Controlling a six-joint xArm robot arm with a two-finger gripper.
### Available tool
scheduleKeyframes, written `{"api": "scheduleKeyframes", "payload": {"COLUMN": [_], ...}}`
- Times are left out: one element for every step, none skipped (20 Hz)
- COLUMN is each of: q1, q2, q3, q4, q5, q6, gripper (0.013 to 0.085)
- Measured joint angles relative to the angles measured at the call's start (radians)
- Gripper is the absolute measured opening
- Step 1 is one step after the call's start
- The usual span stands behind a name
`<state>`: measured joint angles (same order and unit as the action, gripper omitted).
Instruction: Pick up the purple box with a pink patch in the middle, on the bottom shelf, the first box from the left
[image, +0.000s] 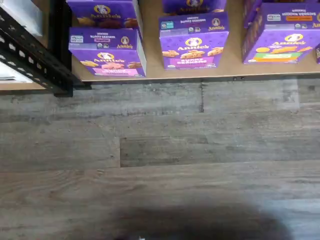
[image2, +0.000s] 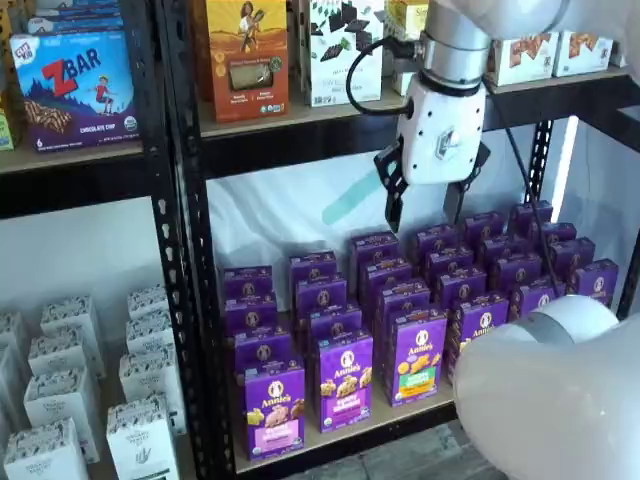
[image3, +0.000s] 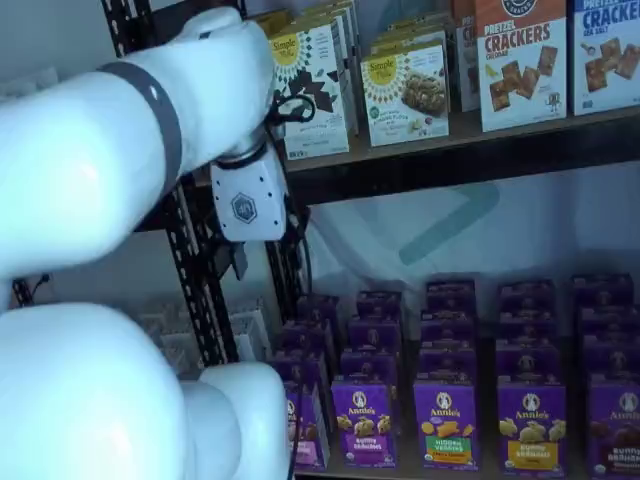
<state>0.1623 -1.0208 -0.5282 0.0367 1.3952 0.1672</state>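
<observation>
The purple box (image2: 274, 408) with a pink patch stands upright at the front left of the bottom shelf (image2: 395, 413), next to the black rack post. The wrist view shows the purple box (image: 107, 57) from above at the shelf's front edge (image: 200, 73). In a shelf view the purple box (image3: 306, 428) is partly hidden behind my arm. My gripper (image2: 424, 208) hangs high above the rows of purple boxes, well up and to the right of the purple box. A gap shows between its two black fingers, and it holds nothing.
Several rows of like purple boxes (image2: 418, 358) fill the bottom shelf, some with yellow or green patches. A black post (image2: 190, 300) borders the shelf on the left, with white boxes (image2: 60, 400) beyond it. An upper shelf rail (image2: 300, 135) runs above. Grey wood floor (image: 160, 150) lies in front.
</observation>
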Motion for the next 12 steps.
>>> {"api": "scheduleKeyframes", "payload": {"q1": [0.006,0.013,0.018,0.025,0.029,0.036,0.037,0.029,0.032,0.037,0.041,0.047], "q2": [0.0,0.001,0.003,0.008,0.013,0.022,0.03,0.034,0.039,0.044,0.051,0.062], "q3": [0.011,0.021,0.031,0.04,0.047,0.054,0.06,0.071,0.08,0.089,0.097,0.105], "q4": [0.0,-0.002,-0.003,-0.008,-0.01,-0.015,-0.01,0.014,0.016,0.014,0.015,0.013], "q5": [-0.017,-0.033,-0.049,-0.064,-0.075,-0.088,-0.098,-0.116,-0.131,-0.146,-0.16,-0.174], "q6": [0.005,0.012,0.016,0.023,0.029,0.036,0.035,0.021,0.023,0.028,0.031,0.037], "gripper": [0.085,0.085,0.085,0.085,0.085,0.085,0.085,0.085,0.085,0.085,0.085,0.085]}}
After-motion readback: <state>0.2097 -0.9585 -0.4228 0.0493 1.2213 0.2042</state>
